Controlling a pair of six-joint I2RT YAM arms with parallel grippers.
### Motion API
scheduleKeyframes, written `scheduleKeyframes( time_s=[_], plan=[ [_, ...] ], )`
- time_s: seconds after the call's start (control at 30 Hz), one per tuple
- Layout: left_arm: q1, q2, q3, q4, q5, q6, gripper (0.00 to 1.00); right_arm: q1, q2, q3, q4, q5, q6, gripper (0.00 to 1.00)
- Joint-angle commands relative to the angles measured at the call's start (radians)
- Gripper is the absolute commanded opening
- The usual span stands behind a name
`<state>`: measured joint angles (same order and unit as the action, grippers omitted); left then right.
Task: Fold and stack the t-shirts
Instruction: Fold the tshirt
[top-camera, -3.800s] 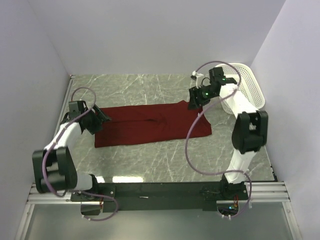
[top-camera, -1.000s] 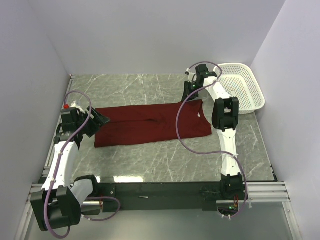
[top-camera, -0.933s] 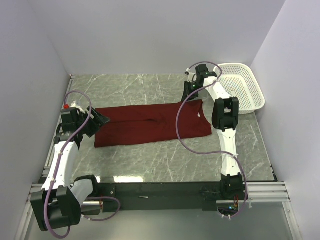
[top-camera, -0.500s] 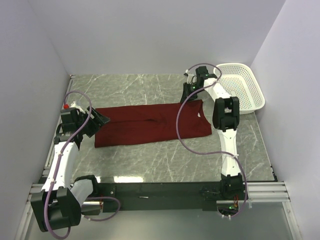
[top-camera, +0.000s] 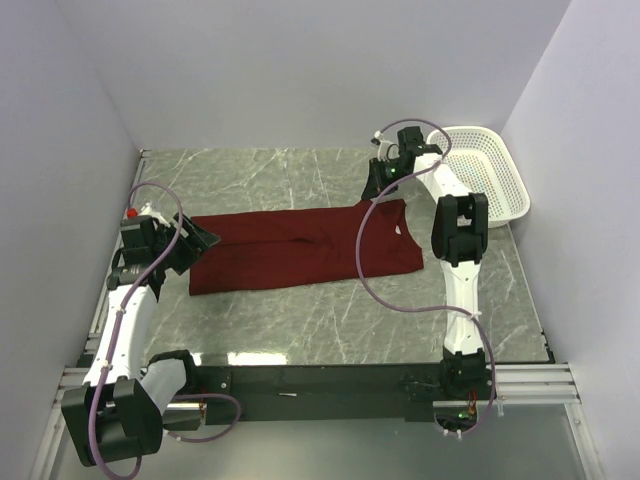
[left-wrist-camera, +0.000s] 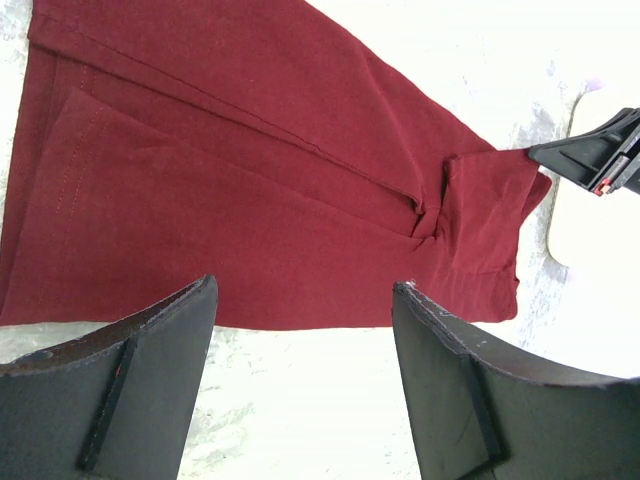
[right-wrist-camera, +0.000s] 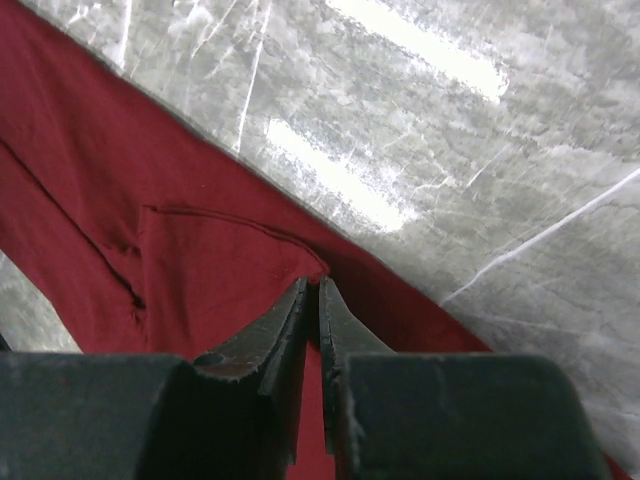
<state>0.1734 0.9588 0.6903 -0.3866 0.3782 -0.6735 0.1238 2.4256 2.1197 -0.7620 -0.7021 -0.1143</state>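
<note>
One maroon t-shirt (top-camera: 300, 250) lies flat on the marble table, folded into a long strip running left to right. My right gripper (top-camera: 380, 188) is at its far right corner, shut on the cloth there. In the right wrist view the jaws (right-wrist-camera: 312, 284) pinch the t-shirt (right-wrist-camera: 200, 260) at a hem corner, with only a thin gap between them. My left gripper (top-camera: 197, 237) hovers over the strip's left end, open and holding nothing. In the left wrist view its fingers (left-wrist-camera: 305, 288) stand wide apart above the near edge of the t-shirt (left-wrist-camera: 250, 190).
A white perforated basket (top-camera: 492, 172) stands at the back right corner, just right of the right arm. Grey walls close in the table on three sides. Bare marble (top-camera: 300, 320) lies between the shirt and the arm bases.
The right gripper has shifted slightly right at the shirt's far corner, and the cloth there has drawn in toward it. The left arm has not moved in the last second.
</note>
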Motion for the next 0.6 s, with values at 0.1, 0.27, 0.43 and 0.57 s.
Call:
scheduleKeyframes(
  time_s=[0.1,0.27,0.43,0.57],
  plan=[
    [0.003,-0.028,0.003,-0.003,0.022,0.005,0.76,-0.007,-0.091,-0.039,0.027,-0.054,-0.048,0.16],
    [0.005,-0.026,0.003,0.0,0.028,0.002,0.76,-0.007,-0.118,-0.073,0.007,-0.082,-0.113,0.18],
    [0.003,-0.028,-0.002,0.005,0.03,0.0,0.76,-0.007,-0.138,-0.087,-0.039,-0.096,-0.197,0.19],
    [0.003,-0.029,-0.011,0.009,0.036,-0.005,0.76,-0.01,-0.152,-0.104,-0.025,-0.097,-0.197,0.2]
  ],
)
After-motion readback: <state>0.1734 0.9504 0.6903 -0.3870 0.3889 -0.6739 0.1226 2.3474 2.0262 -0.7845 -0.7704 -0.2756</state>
